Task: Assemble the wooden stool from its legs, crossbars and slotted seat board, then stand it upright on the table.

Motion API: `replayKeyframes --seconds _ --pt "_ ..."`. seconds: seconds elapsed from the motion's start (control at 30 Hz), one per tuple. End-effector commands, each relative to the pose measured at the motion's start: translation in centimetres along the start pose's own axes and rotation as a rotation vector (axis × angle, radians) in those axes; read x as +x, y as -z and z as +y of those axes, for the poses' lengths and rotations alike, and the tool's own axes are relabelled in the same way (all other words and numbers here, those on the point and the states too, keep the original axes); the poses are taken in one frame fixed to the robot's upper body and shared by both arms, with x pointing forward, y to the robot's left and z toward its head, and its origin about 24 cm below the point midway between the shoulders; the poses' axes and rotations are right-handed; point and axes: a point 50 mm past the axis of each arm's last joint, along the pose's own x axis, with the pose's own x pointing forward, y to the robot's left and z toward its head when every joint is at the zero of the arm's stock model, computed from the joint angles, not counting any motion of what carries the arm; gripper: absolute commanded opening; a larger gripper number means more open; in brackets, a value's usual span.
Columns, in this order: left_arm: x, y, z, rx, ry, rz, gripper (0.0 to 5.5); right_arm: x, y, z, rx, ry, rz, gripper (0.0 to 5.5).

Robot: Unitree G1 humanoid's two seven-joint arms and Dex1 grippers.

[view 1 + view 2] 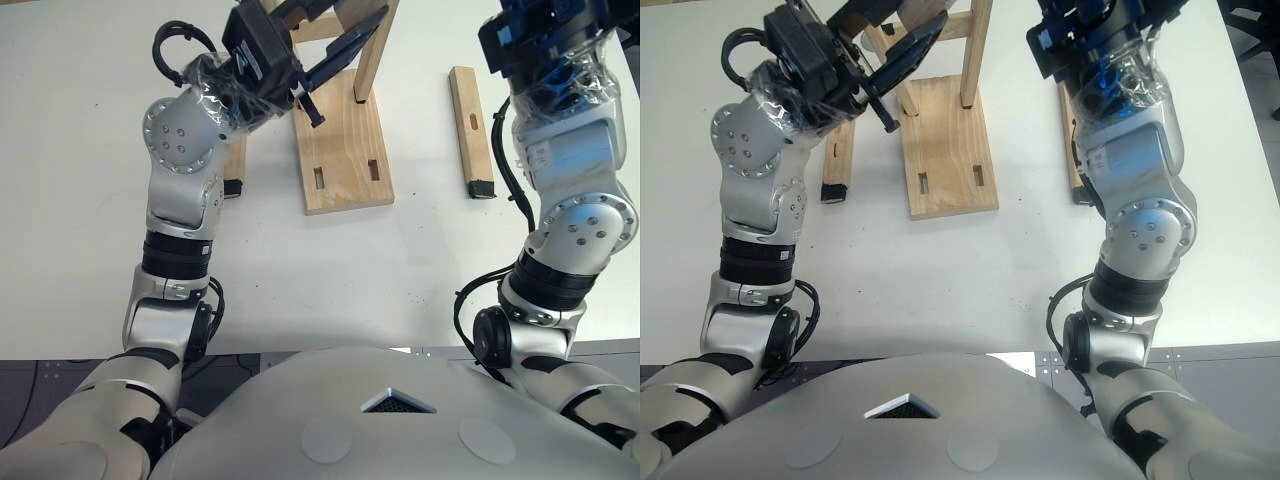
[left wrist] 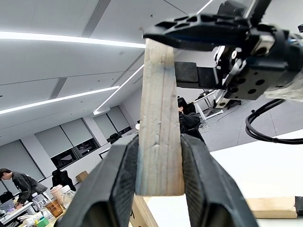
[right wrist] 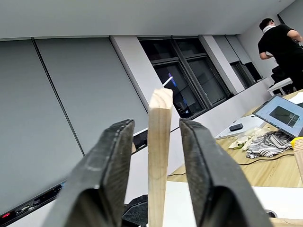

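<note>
Between the clenched jaws of the left gripper (image 2: 158,144) a crossbar (image 2: 158,94) is held upright, presumably for fitting to the legs (image 1: 345,150) below them; its top, it seems, is flanked untouched by the released jaws of the right gripper (image 3: 156,124), as a guide.

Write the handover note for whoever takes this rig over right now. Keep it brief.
Left pincer: shut on a loose crossbar held above the table.
Right pincer: open, straddling a wooden end without touching.
Done: second leg stands in a far slot of the board, which lies flat on the table.
Left: right-hand loose leg and left-hand loose leg lie unfitted; near slots empty; stool not yet upright.
</note>
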Motion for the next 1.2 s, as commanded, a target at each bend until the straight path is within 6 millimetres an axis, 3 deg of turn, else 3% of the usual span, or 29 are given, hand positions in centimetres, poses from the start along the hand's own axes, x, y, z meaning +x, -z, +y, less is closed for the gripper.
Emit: replayKeyframes --seconds 0.03,0.17,0.33,0.4,0.43,0.57,0.73,0.97,1.2 --pt "-0.1 -0.1 -0.4 0.001 0.019 0.002 1.26 0.4 0.1 0.0 0.012 -0.007 0.009 1.01" --pt "-0.1 0.0 -0.4 0.0 0.022 0.004 1.26 0.4 0.2 -0.1 0.017 -0.007 0.013 0.43" --pt "-0.1 0.0 -0.5 -0.003 0.027 0.012 1.26 0.3 0.1 -0.1 0.017 -0.007 0.019 0.42" --pt "-0.4 1.2 -0.6 -0.052 0.027 0.1 1.26 0.0 -0.2 -0.5 -0.009 0.016 0.015 0.42" --pt "-0.6 2.1 -0.6 -0.054 0.021 0.162 1.63 -0.2 -0.4 -0.8 -0.045 0.039 0.014 0.42" --pt "-2.1 4.8 0.1 -0.088 -0.061 0.357 2.16 -1.9 -1.5 -2.8 -0.231 0.161 0.028 0.39" --pt "-3.5 6.4 1.5 -0.123 -0.239 0.466 2.78 -5.6 -1.3 -7.2 -0.485 0.409 0.121 0.39" --pt "-3.4 6.5 2.1 -0.105 -0.385 0.442 2.84 -9.2 0.8 -11.6 -0.617 0.588 0.212 0.39" --pt "-3.5 6.7 1.8 -0.113 -0.398 0.449 2.84 -10.9 1.3 -13.2 -0.667 0.67 0.255 0.39"
